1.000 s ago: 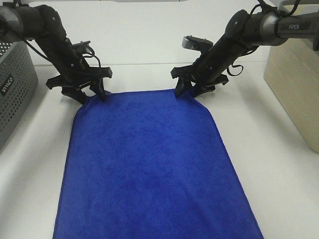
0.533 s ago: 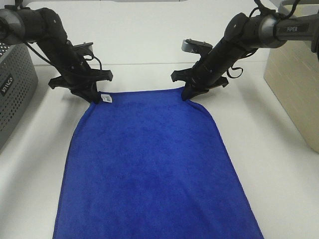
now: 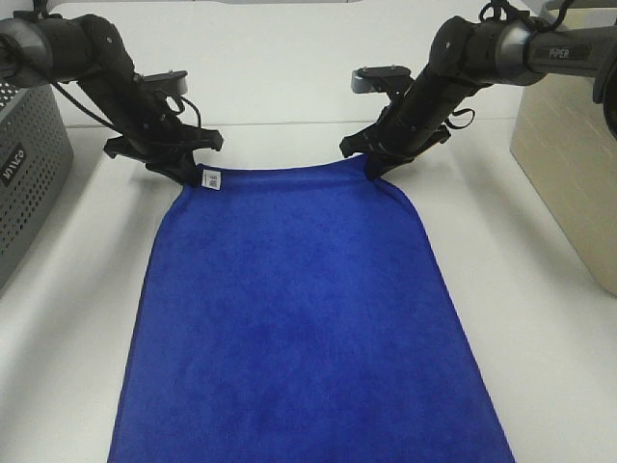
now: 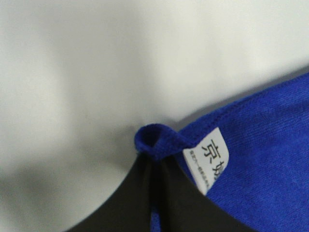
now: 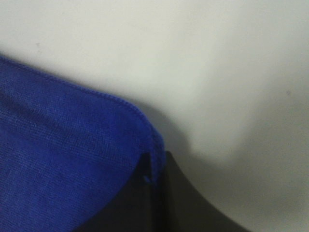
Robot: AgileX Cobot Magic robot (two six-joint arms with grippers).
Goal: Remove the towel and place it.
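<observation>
- Up close, the towel [image 3: 299,318] sprawls blue across the white table [image 3: 540,318], near edge running out of frame.
- Plush and floppy by the look of it: light, sure to sag and drag.
- Far edge now, both corners pinched: left gripper [image 3: 185,174] clamped beside the white tag [image 3: 211,179], right gripper [image 3: 374,169] clamped opposite. Corners look the sensible hold.

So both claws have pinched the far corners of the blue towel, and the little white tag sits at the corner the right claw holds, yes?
Not quite. Both grippers do pinch the towel's far corners, but the white tag is at the corner the left gripper holds, not the right gripper. The left wrist view shows it beside the fingers.
</observation>
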